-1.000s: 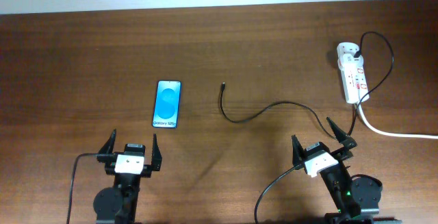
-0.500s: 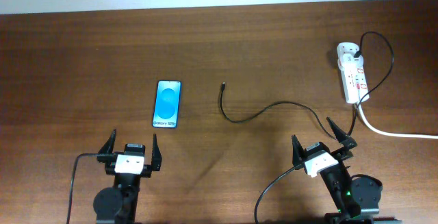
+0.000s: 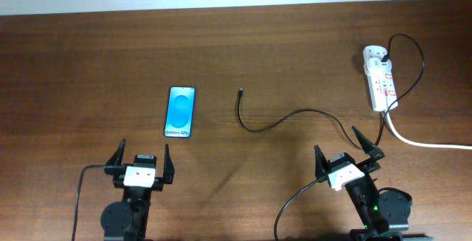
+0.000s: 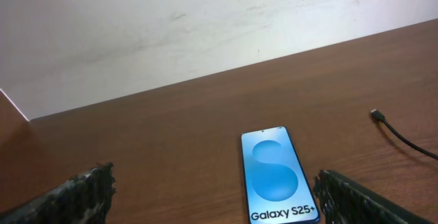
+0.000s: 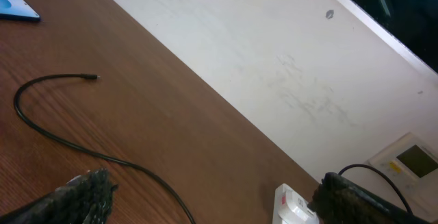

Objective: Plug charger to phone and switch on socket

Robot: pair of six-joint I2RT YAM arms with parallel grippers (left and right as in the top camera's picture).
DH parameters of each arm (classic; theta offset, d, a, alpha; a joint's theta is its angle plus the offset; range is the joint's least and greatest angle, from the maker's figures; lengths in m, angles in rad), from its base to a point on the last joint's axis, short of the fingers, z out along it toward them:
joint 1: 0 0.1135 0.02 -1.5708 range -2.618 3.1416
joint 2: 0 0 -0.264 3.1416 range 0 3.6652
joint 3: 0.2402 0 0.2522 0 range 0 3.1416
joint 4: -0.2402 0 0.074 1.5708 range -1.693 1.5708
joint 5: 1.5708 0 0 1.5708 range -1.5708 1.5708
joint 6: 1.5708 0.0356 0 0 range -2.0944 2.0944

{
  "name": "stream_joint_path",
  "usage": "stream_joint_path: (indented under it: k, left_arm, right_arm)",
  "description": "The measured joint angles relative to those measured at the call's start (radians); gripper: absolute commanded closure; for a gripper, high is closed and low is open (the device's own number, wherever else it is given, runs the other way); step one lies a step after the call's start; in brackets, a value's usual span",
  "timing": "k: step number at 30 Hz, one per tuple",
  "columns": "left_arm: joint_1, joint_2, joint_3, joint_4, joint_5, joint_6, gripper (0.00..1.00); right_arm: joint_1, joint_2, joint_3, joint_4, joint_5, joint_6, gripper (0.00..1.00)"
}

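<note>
The phone lies flat left of centre, blue screen lit; it shows in the left wrist view with "Galaxy S25+" text nearest me. The charger, a thin black cable, curves across the middle with its plug tip lying loose right of the phone; it also shows in the right wrist view. The socket, a white power strip, sits at the far right with a black plug in it, and its end shows in the right wrist view. My left gripper and right gripper are open and empty near the front edge.
The strip's thick white cord runs off to the right edge. A white wall borders the table's far side. Bare wooden tabletop lies around the phone and cable.
</note>
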Motion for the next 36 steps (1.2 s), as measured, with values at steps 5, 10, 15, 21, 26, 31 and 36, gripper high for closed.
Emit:
stream_joint_path:
  k: [5,10,15,21,26,31,36]
  left_arm:
    - [0.0,0.0,0.0,0.0,0.0,0.0,0.01]
    - [0.0,0.0,0.0,0.0,0.0,0.0,0.01]
    - [0.0,0.0,0.0,0.0,0.0,0.0,0.01]
    - [0.0,0.0,0.0,0.0,0.0,0.0,0.01]
    - [0.0,0.0,0.0,0.0,0.0,0.0,0.01]
    - [0.0,0.0,0.0,0.009,0.008,0.0,0.01]
    - [0.0,0.009,0.0,0.0,-0.008,-0.001,0.01]
  right_arm:
    - [0.0,0.0,0.0,0.0,0.0,0.0,0.02]
    - [0.0,0.0,0.0,0.0,0.0,0.0,0.02]
    - [0.0,0.0,0.0,0.0,0.0,0.0,0.02]
    - [0.0,0.0,0.0,0.0,0.0,0.0,0.02]
    - [0.0,0.0,0.0,0.0,0.0,0.0,0.02]
    - [0.0,0.0,0.0,0.0,0.0,0.0,0.02]
    - [0.0,0.0,0.0,0.0,0.0,0.0,0.02]
